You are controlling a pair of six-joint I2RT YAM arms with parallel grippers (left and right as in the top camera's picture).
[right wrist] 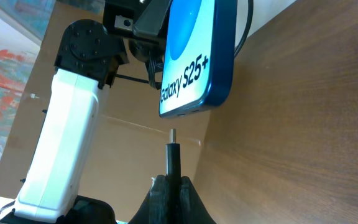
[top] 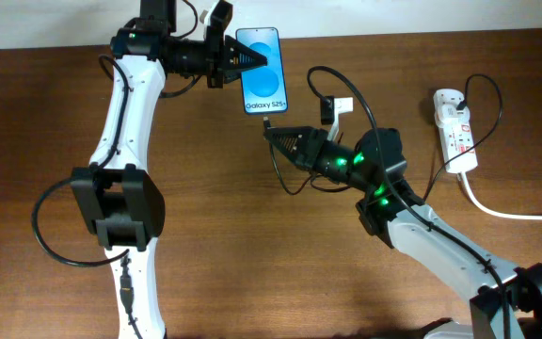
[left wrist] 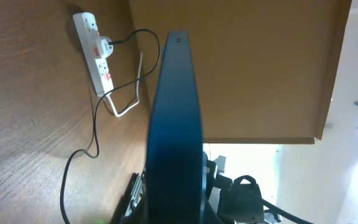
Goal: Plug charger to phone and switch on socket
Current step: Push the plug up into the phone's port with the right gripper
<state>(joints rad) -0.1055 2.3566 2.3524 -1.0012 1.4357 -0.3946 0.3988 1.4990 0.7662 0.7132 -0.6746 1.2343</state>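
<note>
Right hand [right wrist: 169,190] is clamped tight on the charger [right wrist: 173,155] just behind its plug. Metal tip points at the btm edge of the phone [right wrist: 197,56], near but not touching. Opposite, left hand [top: 236,60] is closed on the phone's side, holding it screen-up by the far edge of the surface [top: 205,235].

Step in hand: lining tip up w/ the port, which is hard to make out. Next move prob. needs a small sideways trim, then a straight push in.

Well apart at the right lies the socket [top: 454,127]; switch step not yet done, I'd judge.

Readable: "Galaxy S25+" on the screen; nothing legible on the socket.
</note>
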